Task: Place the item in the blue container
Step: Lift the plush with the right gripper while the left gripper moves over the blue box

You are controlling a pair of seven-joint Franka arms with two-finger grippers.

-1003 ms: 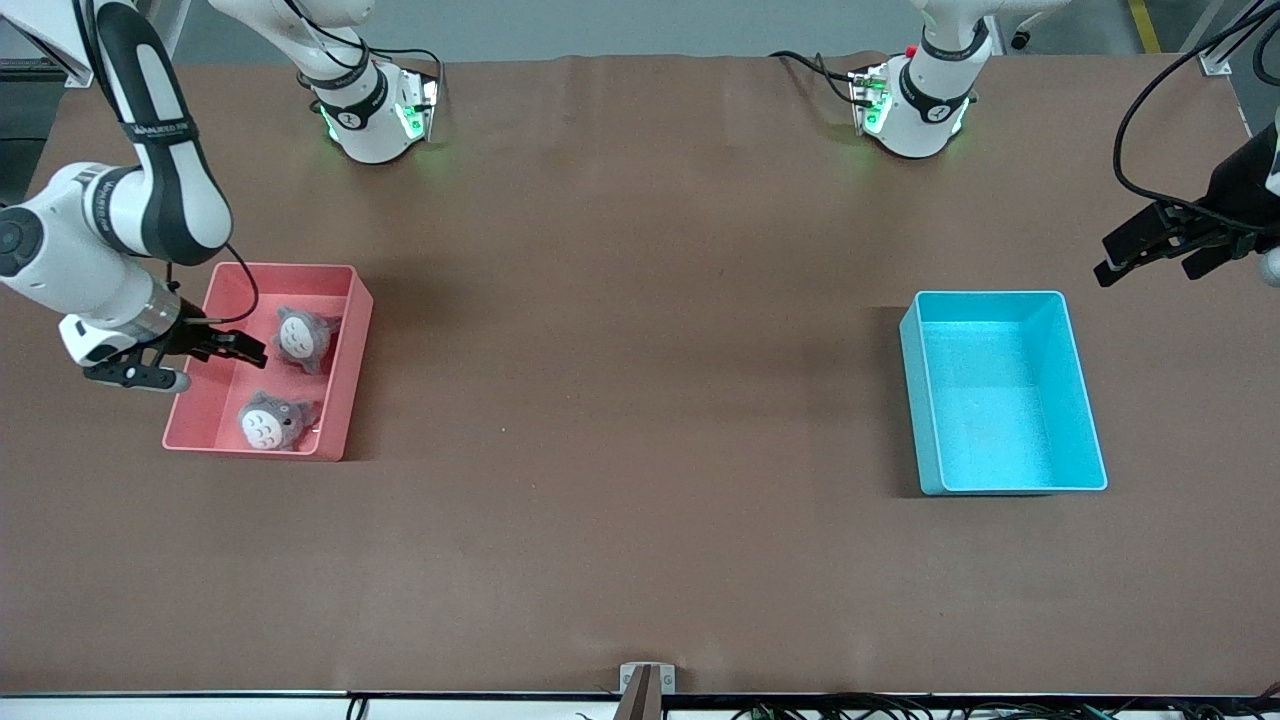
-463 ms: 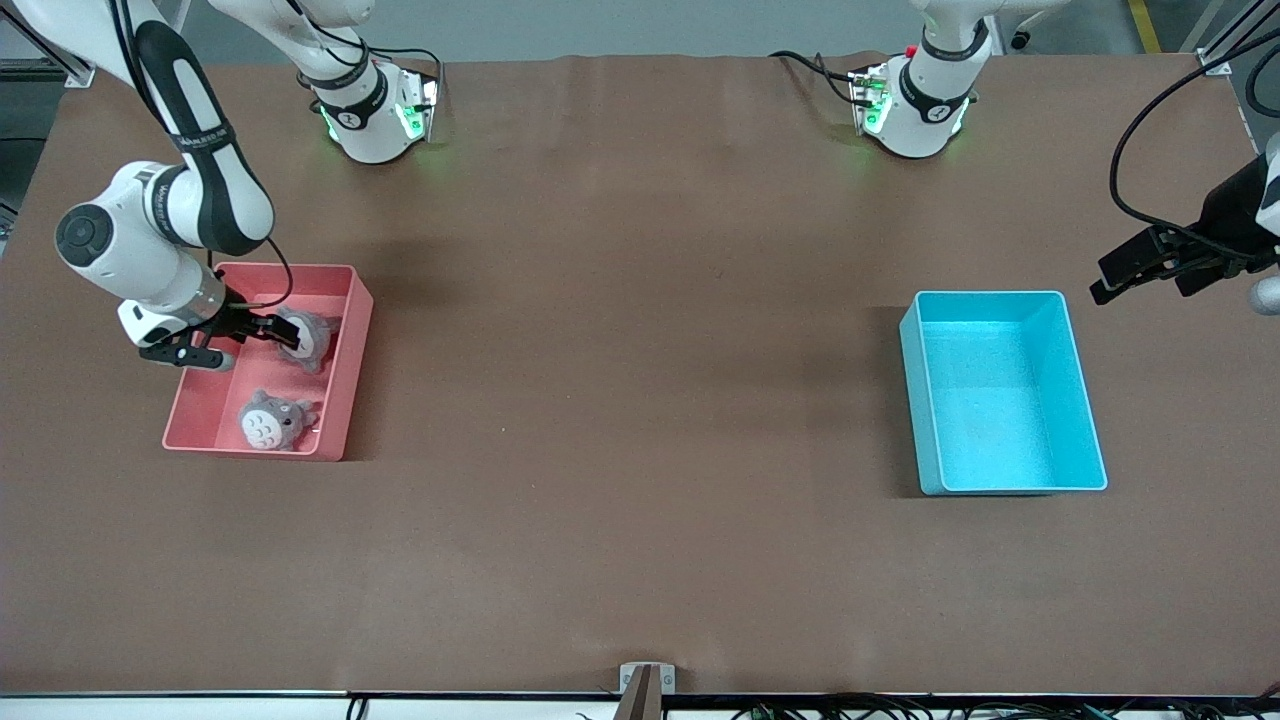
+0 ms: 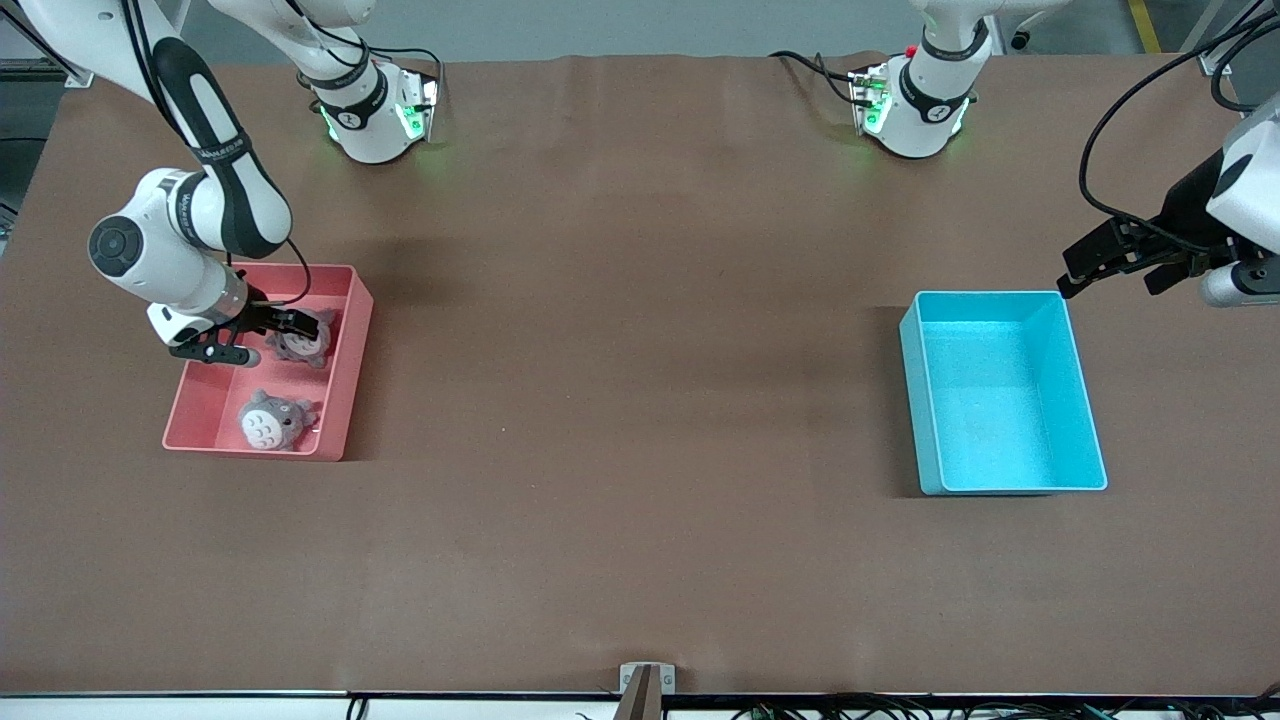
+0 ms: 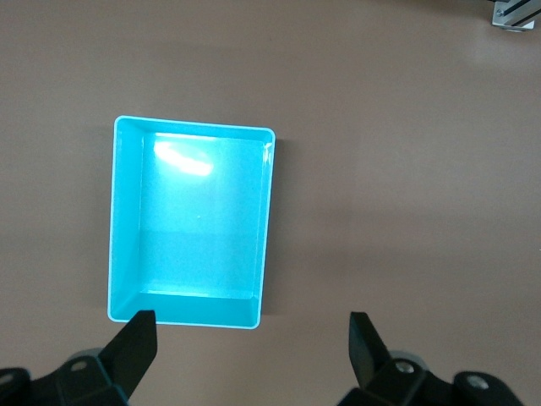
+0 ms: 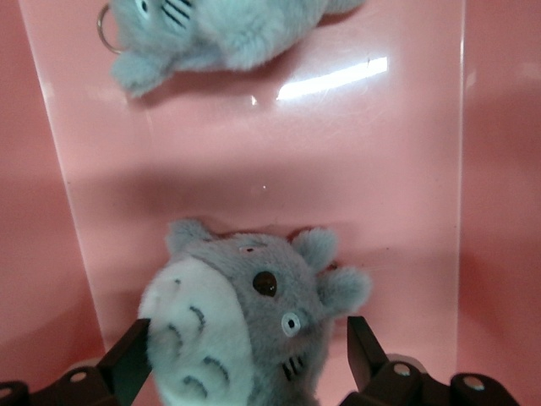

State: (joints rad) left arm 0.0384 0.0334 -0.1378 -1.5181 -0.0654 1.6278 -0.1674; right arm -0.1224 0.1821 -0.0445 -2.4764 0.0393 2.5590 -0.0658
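Observation:
The blue container (image 3: 1000, 400) stands empty at the left arm's end of the table, and the left wrist view shows it whole as the blue container (image 4: 190, 224). My left gripper (image 3: 1108, 285) (image 4: 254, 338) hangs open and empty over bare table beside one of its corners. Two grey plush toys lie in a pink bin (image 3: 215, 400). My right gripper (image 3: 278, 335) (image 5: 248, 351) is down in that bin, open, with its fingers on either side of one plush toy (image 3: 308, 345) (image 5: 245, 321). The second plush toy (image 3: 270, 422) (image 5: 220, 25) lies apart from it, nearer the front camera.
The pink bin sits at the right arm's end of the table, and its walls (image 5: 499, 169) stand close around the right gripper. A wide stretch of brown table (image 3: 640, 400) separates the two bins. Both arm bases stand along the table's back edge.
The right gripper has moved from the pink bin's outer edge inward and down, so that it straddles the plush toy. The left gripper has shifted toward the blue container.

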